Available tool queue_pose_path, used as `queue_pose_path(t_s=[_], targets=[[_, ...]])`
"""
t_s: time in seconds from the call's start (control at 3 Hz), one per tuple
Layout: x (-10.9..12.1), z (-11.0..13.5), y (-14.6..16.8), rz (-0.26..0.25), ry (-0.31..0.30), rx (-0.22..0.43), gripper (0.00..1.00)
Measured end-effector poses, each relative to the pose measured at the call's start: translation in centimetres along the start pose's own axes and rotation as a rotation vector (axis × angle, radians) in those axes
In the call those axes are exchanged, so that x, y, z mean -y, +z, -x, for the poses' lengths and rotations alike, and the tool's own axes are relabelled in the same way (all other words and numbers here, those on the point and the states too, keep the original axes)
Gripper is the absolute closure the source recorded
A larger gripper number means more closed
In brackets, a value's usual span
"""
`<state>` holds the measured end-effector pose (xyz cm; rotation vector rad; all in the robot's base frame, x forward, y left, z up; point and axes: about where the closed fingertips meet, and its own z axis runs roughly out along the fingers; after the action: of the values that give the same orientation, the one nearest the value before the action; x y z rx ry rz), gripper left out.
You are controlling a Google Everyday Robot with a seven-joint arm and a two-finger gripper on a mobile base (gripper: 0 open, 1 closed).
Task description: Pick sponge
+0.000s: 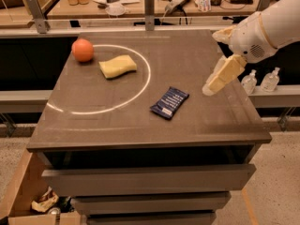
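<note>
While the gripper (211,87) hangs above the right side of the table (117,125), angled down and toward the left of the frame, the sponge (117,66) lies flat in the upper left, well apart from it and inside the white circle (146,74) marked on the tabletop. Whether the gripper is spread or closed cannot be told from this angle, but it carries nothing. The step in hand looks like the approach, with the grasp itself not yet begun. A dark blue packet (169,102) lies between the gripper and the sponge, toward the lower middle of the frame, so the crossing is best made high enough to clear it rather than skimming the surface. An orange ball (83,49) sits just beside the sponge's upper left corner, apparently not touching it; it would probably roll at the slightest nudge, so the descent should come straight from above or from the side away from the ball. The sponge's long side runs roughly left to right with a slight tilt, so turning the wrist to close across its shorter width should give the surest hold. Being thin foam, it likely needs the gripper brought down almost to the tabletop before closing, and a moderate squeeze should be enough.
</note>
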<state>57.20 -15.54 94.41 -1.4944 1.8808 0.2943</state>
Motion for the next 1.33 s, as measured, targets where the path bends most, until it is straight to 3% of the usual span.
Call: queue_pose_path(t_s=[0.33,1.0,1.33], targets=[[1.8,0.9,2.8,0.030,-0.001,0.067,0.00],[5.4,2.8,9.7,0.077,0.064,0.134,0.00],[6.3,5.0,13.1,0.103,0.053,0.157,0.00]])
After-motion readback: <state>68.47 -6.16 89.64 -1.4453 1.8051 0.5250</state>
